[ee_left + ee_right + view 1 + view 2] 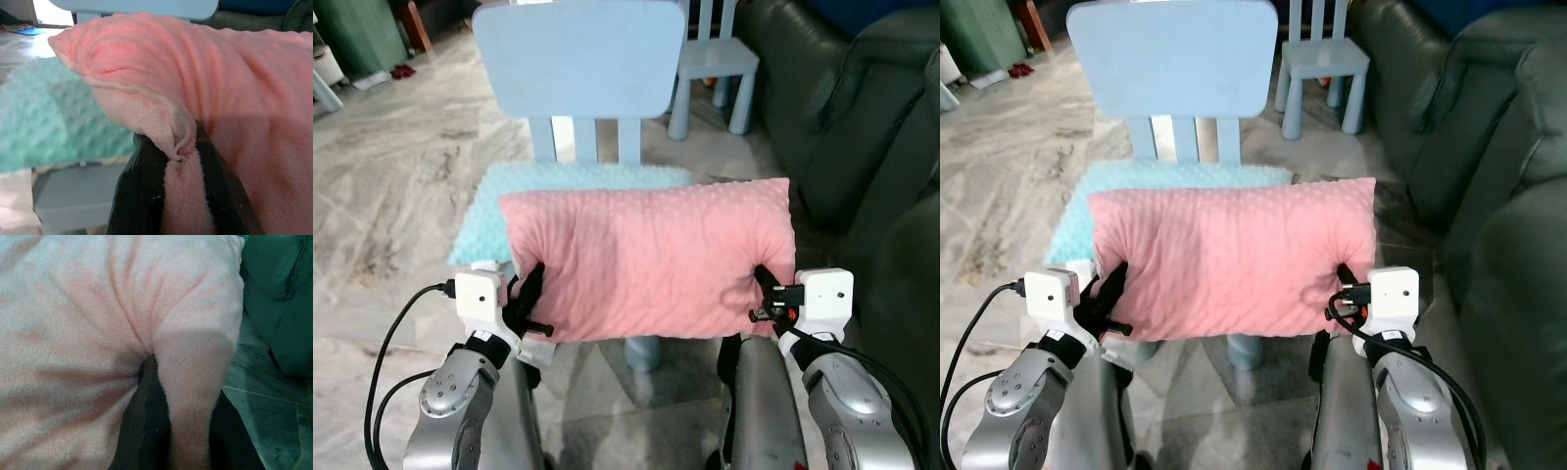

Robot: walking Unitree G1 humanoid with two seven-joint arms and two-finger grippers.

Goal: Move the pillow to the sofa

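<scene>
A pale blue plastic child's chair [578, 59] stands directly ahead on the grey marbled tile floor [391, 186], with a mint-green dotted fleece cushion [509, 191] lying on its seat. A second small pale blue chair [717, 59] stands further back, just beside the dark green leather sofa [862, 127], which runs along the robot's right side. The first chair sits between the robot and the open floor; the sofa's arm and cushions are near the right end of the load.

The pink dotted fleece pillow [651, 259] is held up in front of the robot, above the front edge of the chair seat and overlapping the mint cushion from view. The left gripper [178, 161] has its two black fingers closed tight on a pinched fold at the pillow's left edge. The right gripper [166, 396] likewise clamps a bunched fold at the right edge, the fabric puckering between its fingers.
</scene>
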